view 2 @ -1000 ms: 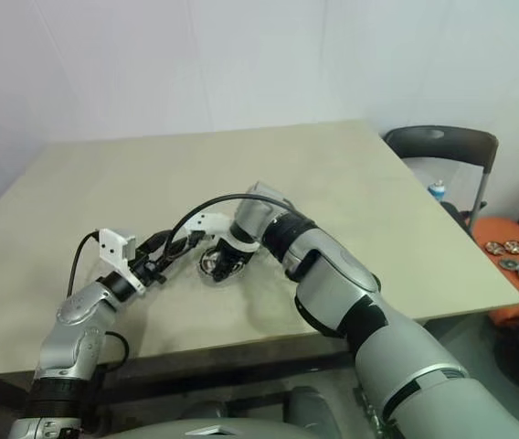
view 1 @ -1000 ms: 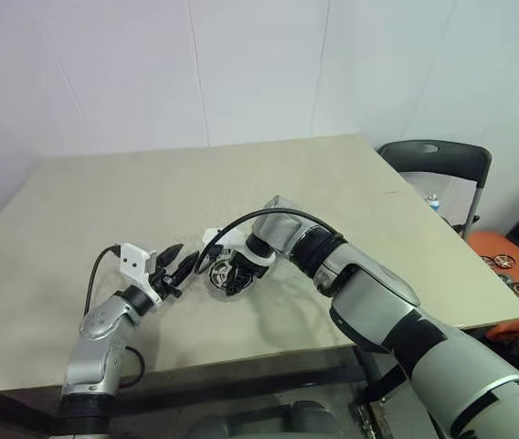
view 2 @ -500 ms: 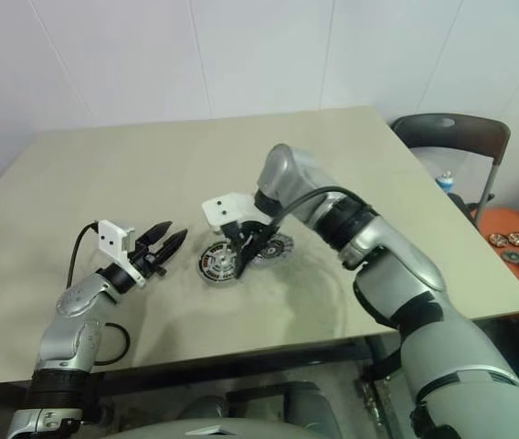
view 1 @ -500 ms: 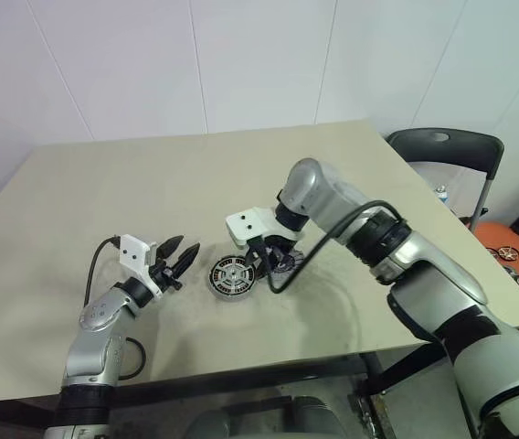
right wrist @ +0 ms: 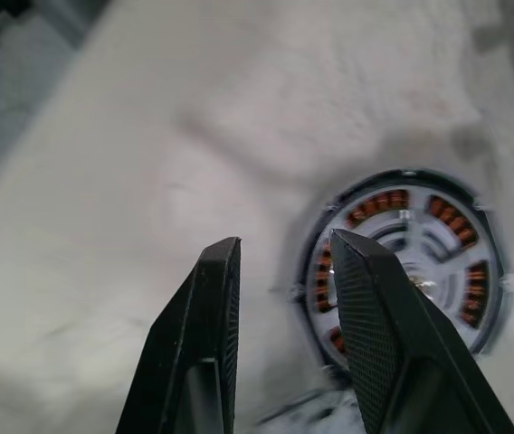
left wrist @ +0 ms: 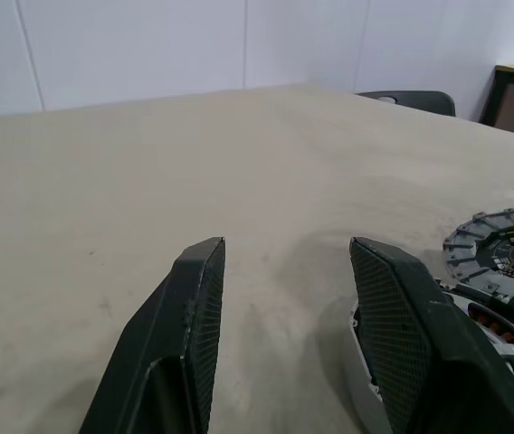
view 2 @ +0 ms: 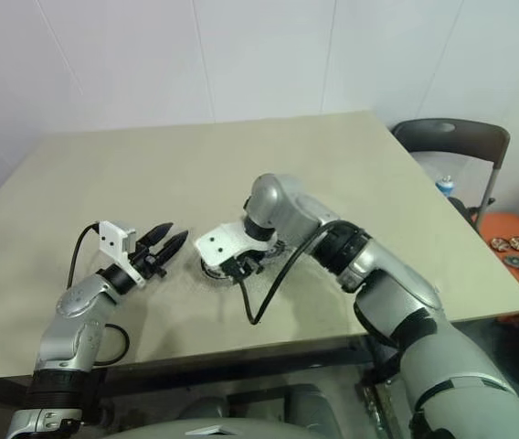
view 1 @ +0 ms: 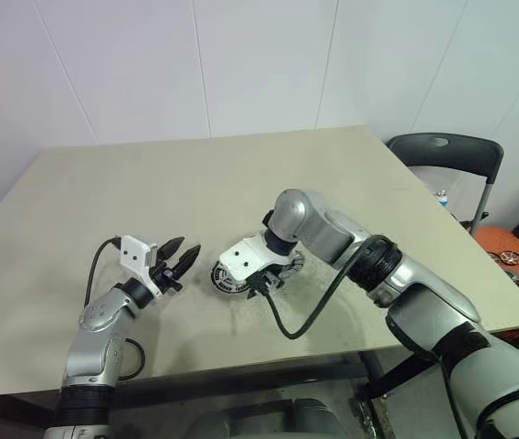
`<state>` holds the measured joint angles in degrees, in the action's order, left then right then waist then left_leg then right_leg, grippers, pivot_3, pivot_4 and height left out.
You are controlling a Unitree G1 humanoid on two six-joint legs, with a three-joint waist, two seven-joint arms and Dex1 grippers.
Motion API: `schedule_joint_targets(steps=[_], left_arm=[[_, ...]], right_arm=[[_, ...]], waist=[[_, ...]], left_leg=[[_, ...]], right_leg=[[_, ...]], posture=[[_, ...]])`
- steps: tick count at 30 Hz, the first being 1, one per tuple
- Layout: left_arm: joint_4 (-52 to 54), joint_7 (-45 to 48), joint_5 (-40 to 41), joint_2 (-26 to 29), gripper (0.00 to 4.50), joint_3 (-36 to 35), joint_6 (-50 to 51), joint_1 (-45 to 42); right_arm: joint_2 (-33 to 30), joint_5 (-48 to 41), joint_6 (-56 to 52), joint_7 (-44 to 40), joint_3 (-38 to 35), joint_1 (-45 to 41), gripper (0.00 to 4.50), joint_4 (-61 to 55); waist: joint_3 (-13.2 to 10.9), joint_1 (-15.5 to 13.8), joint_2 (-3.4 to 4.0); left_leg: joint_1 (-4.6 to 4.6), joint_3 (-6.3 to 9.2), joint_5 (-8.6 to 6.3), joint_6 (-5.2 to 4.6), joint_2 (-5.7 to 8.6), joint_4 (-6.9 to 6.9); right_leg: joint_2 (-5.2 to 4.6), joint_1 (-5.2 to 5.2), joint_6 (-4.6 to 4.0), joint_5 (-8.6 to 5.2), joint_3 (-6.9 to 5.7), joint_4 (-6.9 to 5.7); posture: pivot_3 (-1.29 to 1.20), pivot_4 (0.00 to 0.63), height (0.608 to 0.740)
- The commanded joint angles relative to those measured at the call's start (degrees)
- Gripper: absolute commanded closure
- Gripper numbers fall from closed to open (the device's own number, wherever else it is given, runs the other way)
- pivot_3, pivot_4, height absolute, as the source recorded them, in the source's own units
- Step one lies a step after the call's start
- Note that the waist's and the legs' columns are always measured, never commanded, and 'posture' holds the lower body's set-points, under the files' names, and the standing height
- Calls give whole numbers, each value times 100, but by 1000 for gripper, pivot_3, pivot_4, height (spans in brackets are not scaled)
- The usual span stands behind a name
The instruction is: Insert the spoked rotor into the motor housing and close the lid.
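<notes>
The motor housing (right wrist: 402, 262), a dark-rimmed round part with copper windings, lies flat on the beige table (view 1: 195, 183). My right gripper (right wrist: 280, 244) points steeply down at the housing's edge, open, with bare table in the gap and one finger (right wrist: 366, 289) overlapping the rim. From the head my right wrist covers most of the housing (view 1: 223, 279). The lid, a silver disc with a black hub, lies just beyond the housing and half under my right arm. My left gripper (view 1: 185, 247) hovers level a short way to the housing's left, open and empty.
A black cable (view 1: 301, 315) loops from my right wrist over the table near its front edge. A dark folding chair (view 1: 442, 151) stands past the table's right side. More round parts lie on an orange surface (view 1: 515, 265) on the floor at the far right.
My right wrist has rolled and its gripper has shifted from beside the lid to the housing's edge. The left gripper has stayed put. The head view shifted earlier on.
</notes>
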<state>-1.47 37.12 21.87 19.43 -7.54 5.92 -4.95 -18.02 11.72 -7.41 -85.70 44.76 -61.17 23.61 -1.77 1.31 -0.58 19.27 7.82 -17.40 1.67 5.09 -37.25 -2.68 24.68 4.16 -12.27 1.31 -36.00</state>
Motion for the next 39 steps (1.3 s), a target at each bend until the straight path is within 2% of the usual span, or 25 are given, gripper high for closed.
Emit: schedule_joint_targets(steps=[1, 7, 9, 12, 15, 16, 17, 20, 22, 24, 29, 33, 39], left_arm=[[188, 5, 25, 58, 2156, -56, -21, -4], [251, -15, 41, 87, 2156, -79, -8, 53], [271, -28, 39, 85, 2156, -76, -9, 63], [306, -48, 55, 74, 2156, -92, -12, 72], [334, -64, 84, 59, 2156, -111, -4, 73], [332, -63, 92, 63, 2156, -118, 1, 65], [324, -57, 101, 72, 2156, -128, 6, 58], [230, 10, 115, 132, 2156, -158, 10, -3], [145, 71, 111, 184, 2156, -156, 22, -82], [52, 108, 116, 209, 2156, -148, 48, -206], [-225, 283, 59, 226, 2156, -54, 37, -477], [-446, 423, 40, 252, 2156, -14, 36, -719], [-668, 610, 35, 331, 2156, -41, 47, -965]], right_arm=[[139, 185, 205, 177, -93, -100, 2861, 311], [148, 322, 464, 88, -207, -172, 2861, 727], [109, 64, 194, -197, -430, -183, 2861, 528], [-62, -1057, -754, -598, -1201, -96, 2861, -439], [49, -1555, -1076, 278, -2187, 224, 2861, -816], [-15, -1626, -1020, 520, -2432, 384, 3263, -833], [-93, -1680, -1025, 651, -2604, 518, 3438, -865], [-315, -1938, -1561, 1359, -3340, 845, 4435, -845], [-426, -2132, -2259, 2081, -3970, 841, 4477, -468], [-631, -2587, -2995, 2377, -4632, 966, 4477, -306], [-687, -3151, -3625, 3623, -5950, 1804, 4477, -328], [-652, -3248, -3896, 4245, -6193, 2847, 4477, -862], [-760, -3833, -4854, 4042, -5708, 4161, 4477, -2508]], waist=[[0, -54, 0], [0, -79, 0], [0, -70, 0], [-4, -70, 5], [-1, -71, 2], [2, -79, -3], [3, -97, -4], [2, -199, -3], [-1, -210, 1], [0, -236, 0], [3, -211, 1], [4, -202, 8], [0, -195, 23]], left_leg=[[1, 0, 0, 0, 0, 0], [2, 0, 0, -1, 4, 0], [2, -1, 0, -1, 4, 1], [8, 1, 0, 0, 1, 3], [7, 1, -1, -1, -2, 7], [6, 1, -1, 0, -3, 8], [2, 4, -1, 0, -3, 9], [0, 3, -2, -2, 4, -2], [2, -1, -2, -4, 5, -7], [2, 1, -1, -3, 4, -6], [6, 5, -5, -10, -2, 13], [10, -11, -13, -25, -4, 16], [9, -24, -17, -32, -7, 8]], right_leg=[[0, 0, 0, 0, 1, 0], [-1, 0, 0, 0, 0, 2], [-1, 0, 0, 0, 1, 2], [0, 6, -1, 0, 0, 3], [-3, 7, -1, 0, 1, 4], [-4, 7, -1, 0, 1, 4], [-4, 0, -1, 0, -1, 6], [-5, -14, 0, 0, -4, 12], [-6, -14, -1, 0, -2, 15], [-5, -13, -4, 2, -2, 15], [-9, -16, -4, 2, -2, 45], [-10, -12, -3, 3, 13, 56], [-6, -12, -1, 3, 23, 54]], posture=[[0, 0, 740], [0, 0, 740], [0, 0, 740], [0, 0, 740], [0, 0, 740], [0, 0, 740], [0, 0, 740], [0, 0, 740], [0, 0, 740], [0, 0, 740], [0, 0, 740], [0, 0, 740], [0, 0, 740]])
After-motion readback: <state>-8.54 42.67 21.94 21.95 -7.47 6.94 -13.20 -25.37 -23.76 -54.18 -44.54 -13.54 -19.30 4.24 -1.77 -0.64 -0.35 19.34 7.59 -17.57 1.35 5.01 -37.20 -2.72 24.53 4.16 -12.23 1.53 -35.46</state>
